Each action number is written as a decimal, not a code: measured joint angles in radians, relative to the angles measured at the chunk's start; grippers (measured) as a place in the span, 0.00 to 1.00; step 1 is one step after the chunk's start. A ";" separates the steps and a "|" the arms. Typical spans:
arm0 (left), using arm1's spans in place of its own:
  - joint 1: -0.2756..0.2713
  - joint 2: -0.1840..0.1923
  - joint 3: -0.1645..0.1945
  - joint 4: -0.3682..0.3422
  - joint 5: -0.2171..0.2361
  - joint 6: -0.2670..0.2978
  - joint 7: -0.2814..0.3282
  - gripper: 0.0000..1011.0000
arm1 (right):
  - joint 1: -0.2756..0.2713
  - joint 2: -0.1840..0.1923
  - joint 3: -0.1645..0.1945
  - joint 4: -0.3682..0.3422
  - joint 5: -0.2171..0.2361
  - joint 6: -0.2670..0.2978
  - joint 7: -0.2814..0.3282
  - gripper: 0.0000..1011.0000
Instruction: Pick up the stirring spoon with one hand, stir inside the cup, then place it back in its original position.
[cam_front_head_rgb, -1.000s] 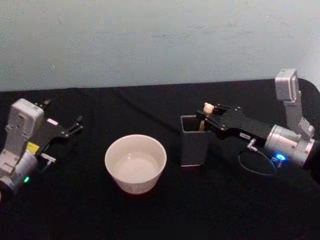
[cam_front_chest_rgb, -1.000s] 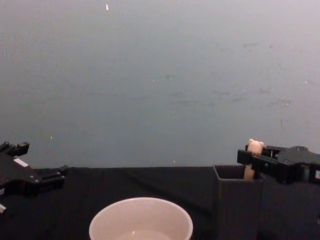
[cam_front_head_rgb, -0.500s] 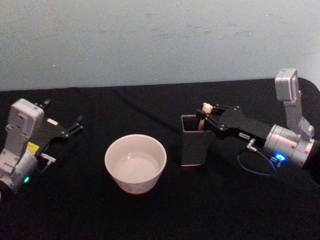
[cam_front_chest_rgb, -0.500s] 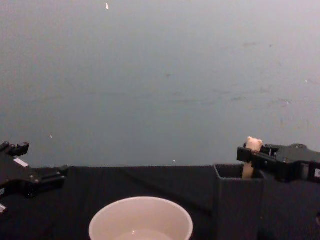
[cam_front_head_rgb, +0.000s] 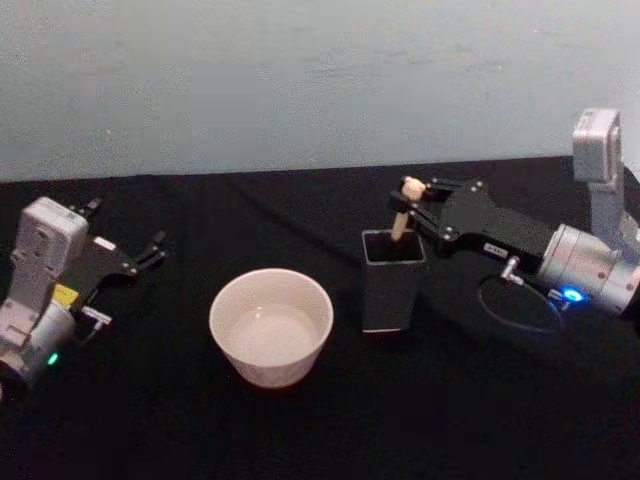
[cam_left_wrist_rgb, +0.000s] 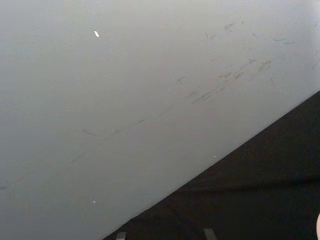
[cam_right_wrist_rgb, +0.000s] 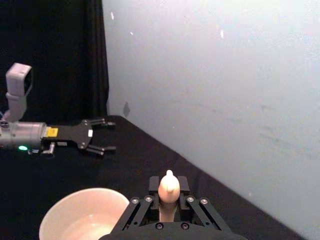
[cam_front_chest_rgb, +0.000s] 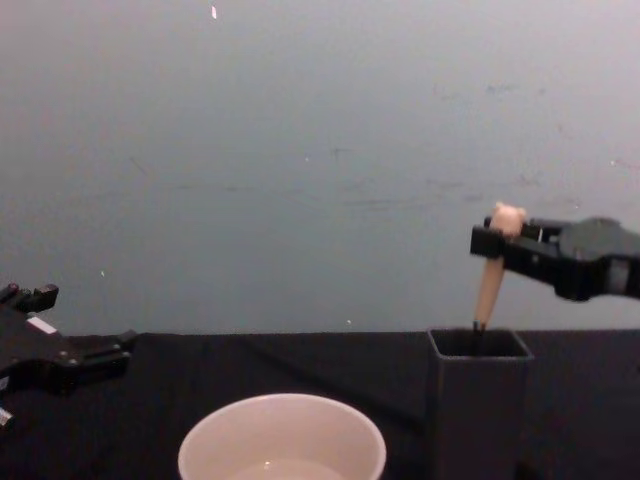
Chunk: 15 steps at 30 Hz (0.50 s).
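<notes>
The stirring spoon (cam_front_head_rgb: 401, 220) hangs upright, its bear head (cam_front_chest_rgb: 508, 217) clear above the dark grey holder box (cam_front_head_rgb: 389, 291) and its lower end still inside the box. My right gripper (cam_front_head_rgb: 413, 200) reaches in from the right and is shut on the beige handle just under the bear head (cam_right_wrist_rgb: 169, 188). The cream-white cup (cam_front_head_rgb: 271, 289) stands to the left of the box (cam_front_chest_rgb: 478, 405) and holds a little clear liquid. My left gripper (cam_front_head_rgb: 151, 251) rests open at the table's left side, apart from everything.
A black cloth covers the table (cam_front_head_rgb: 320, 420). A pale grey-blue wall (cam_front_chest_rgb: 320, 150) stands right behind it. A blue cable loop (cam_front_head_rgb: 520, 305) lies under the right arm.
My right gripper has risen with the spoon. Most of the handle now stands above the holder box rim. The left arm has not moved.
</notes>
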 joint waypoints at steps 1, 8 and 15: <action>0.000 0.000 0.000 0.000 0.000 0.000 0.000 0.99 | -0.003 0.007 0.003 -0.017 0.000 -0.003 0.000 0.21; 0.000 0.000 0.000 0.000 0.000 0.000 0.000 0.99 | -0.017 0.032 0.025 -0.081 0.010 -0.023 -0.001 0.21; 0.000 0.000 0.000 0.000 0.000 0.000 0.000 0.99 | -0.028 0.039 0.049 -0.127 0.029 -0.059 -0.001 0.21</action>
